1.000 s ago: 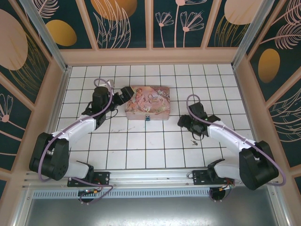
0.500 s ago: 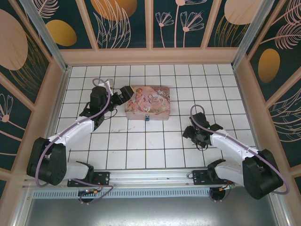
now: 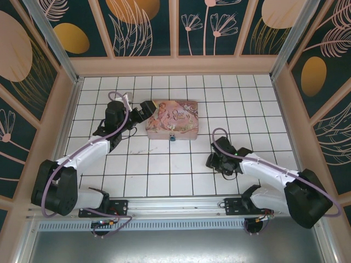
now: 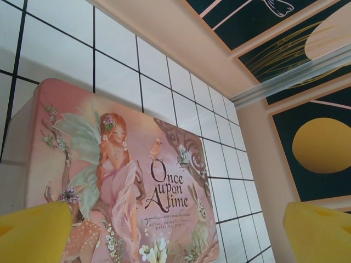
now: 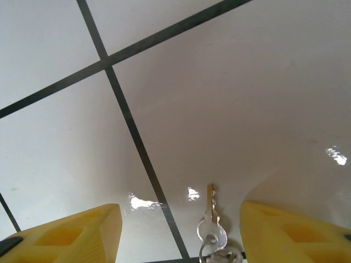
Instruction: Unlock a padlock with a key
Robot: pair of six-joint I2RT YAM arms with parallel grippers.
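The key (image 5: 210, 211) is a slim metal key on a small ring, lying flat on a white tile. My right gripper (image 5: 178, 235) hangs low over it, open, its yellow fingers (image 5: 68, 235) on either side, and the key is closer to the right finger. From above, the right gripper (image 3: 221, 164) covers the key. The padlock (image 3: 173, 138), tiny and blue, hangs at the front of the pink tin box (image 3: 172, 119). My left gripper (image 3: 143, 111) is open at the box's left end, and the lid (image 4: 137, 181) lies ahead between its fingertips (image 4: 33, 233).
Wooden walls with floral panels (image 3: 175, 22) close the tiled floor (image 3: 164, 170) on three sides. A metal rail (image 3: 175, 207) with both arm bases runs along the near edge. Open tiles lie between the box and the rail.
My right gripper has come down and toward the near edge onto the key's spot, covering it from above, with its jaws narrowing. The left arm has hardly moved.
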